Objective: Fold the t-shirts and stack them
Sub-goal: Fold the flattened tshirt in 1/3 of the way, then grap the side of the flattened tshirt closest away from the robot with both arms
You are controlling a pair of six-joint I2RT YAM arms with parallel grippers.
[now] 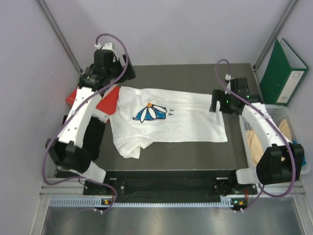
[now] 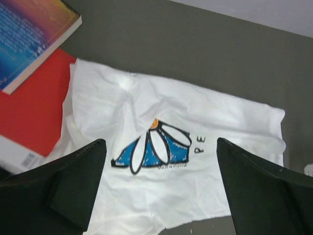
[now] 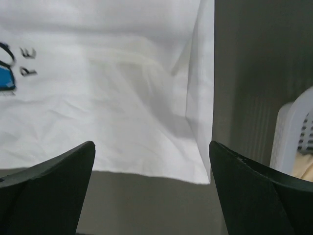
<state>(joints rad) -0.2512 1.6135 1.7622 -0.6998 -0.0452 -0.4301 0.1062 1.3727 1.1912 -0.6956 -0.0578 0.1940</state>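
Cloth lies flat for folding: the white daisy-print t-shirt [image 1: 166, 125] is spread across the dark table [image 1: 186, 156], one sleeve bunched at its near left corner. Left gripper [image 2: 160, 144] and right gripper [image 3: 151, 147] hover over opposite ends, jaws wide, holding nothing

Red book [image 1: 108, 102] partly under t-shirt [image 1: 186, 125], left arm [image 1: 80, 117]
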